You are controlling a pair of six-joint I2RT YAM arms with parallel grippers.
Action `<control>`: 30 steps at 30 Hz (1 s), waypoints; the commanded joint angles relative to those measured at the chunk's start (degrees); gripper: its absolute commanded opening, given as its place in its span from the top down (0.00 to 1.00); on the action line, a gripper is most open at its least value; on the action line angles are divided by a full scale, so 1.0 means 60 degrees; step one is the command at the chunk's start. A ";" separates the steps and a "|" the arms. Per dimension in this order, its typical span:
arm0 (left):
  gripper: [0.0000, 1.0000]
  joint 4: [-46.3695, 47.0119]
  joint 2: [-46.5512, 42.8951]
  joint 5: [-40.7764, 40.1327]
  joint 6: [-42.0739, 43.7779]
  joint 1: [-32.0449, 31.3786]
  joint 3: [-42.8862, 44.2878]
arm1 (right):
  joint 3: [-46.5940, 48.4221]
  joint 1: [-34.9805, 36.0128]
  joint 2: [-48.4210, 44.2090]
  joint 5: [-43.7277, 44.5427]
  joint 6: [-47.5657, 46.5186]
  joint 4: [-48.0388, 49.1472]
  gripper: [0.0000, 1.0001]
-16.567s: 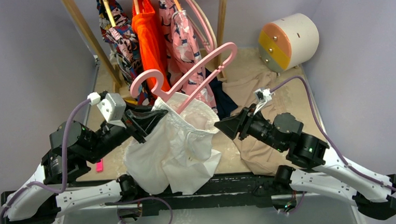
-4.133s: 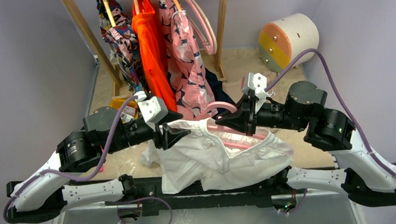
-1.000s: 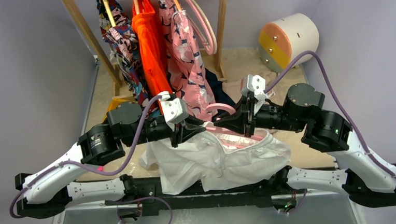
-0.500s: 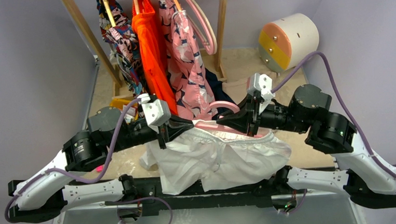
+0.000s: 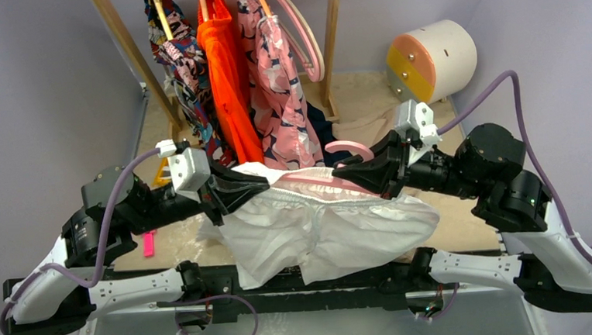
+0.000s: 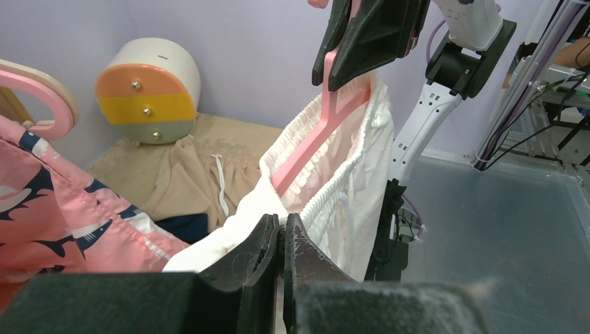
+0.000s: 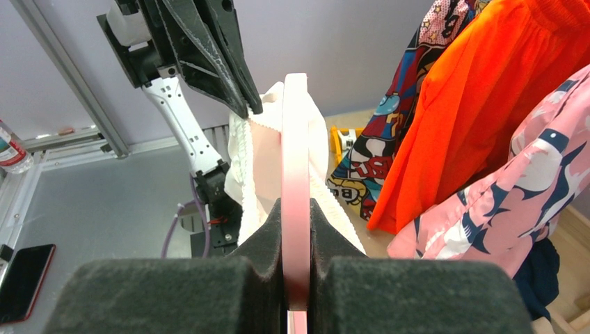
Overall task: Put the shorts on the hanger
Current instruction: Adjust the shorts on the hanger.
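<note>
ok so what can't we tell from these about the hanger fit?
Top view: hanger end nearest the left gripper, buried in the shorts waistband.
Right wrist view: hanger hook, hidden behind the right gripper.
Left wrist view: how much fabric that gripper pinches; fingers cover it.

I count three hung pieces: comic-print garment [image 5: 177,50], bright orange garment [image 5: 222,55], pink shark-print garment [image 5: 272,76]. Several hangers: smooth pink hanger [image 6: 325,122] in the right gripper, others on the rack. One pair of white shorts [image 5: 320,228], one tan garment [image 5: 363,113], one round cream drum [image 5: 430,60].

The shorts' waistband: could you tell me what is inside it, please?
An arm of the hanger lies inside the shorts, between the gathered edges; its tip is covered by fabric.
</note>
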 commanded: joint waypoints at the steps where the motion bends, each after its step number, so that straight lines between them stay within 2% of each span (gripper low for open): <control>1: 1.00 0.0267 -0.0469 -0.0236 -0.0326 0.0005 -0.0159 | -0.0032 -0.0010 -0.0205 0.0389 -0.0081 0.0665 1.00; 4: 1.00 0.0418 -0.0596 -0.0329 -0.0437 0.0005 0.0119 | 0.0385 -0.0007 -0.0196 0.0399 -0.0037 0.0524 1.00; 5: 0.96 0.0436 -0.0547 -0.0279 -0.0502 0.0005 0.0225 | 0.0498 -0.0011 -0.0166 0.0331 -0.0044 0.0492 1.00; 7: 0.70 0.0386 -0.0428 -0.0065 -0.0549 0.0009 0.0394 | 0.0584 -0.0007 -0.0102 0.0272 -0.0075 0.0472 1.00; 8: 0.61 0.0307 -0.0372 -0.0048 -0.0547 0.0009 0.0424 | 0.0521 -0.0018 -0.0082 0.0258 -0.0088 0.0460 1.00; 9: 0.47 0.0250 -0.0360 -0.0077 -0.0550 0.0006 0.0432 | 0.0411 -0.0019 -0.0082 0.0244 -0.0091 0.0464 1.00; 12: 0.37 0.0100 -0.0519 -0.0384 -0.0511 0.0005 0.0436 | 0.0168 -0.0019 -0.0144 0.0163 -0.0077 0.0388 1.00; 22: 0.34 -0.0630 -0.1143 -0.2035 -0.0147 0.0005 0.0320 | 0.0245 -0.0019 -0.0513 -0.0527 0.0048 -0.0164 1.00; 30: 0.35 -0.0528 -0.0830 -0.1256 -0.0245 0.0005 -0.0085 | 0.0422 -0.0017 -0.0644 -0.1489 0.0250 -0.0007 1.00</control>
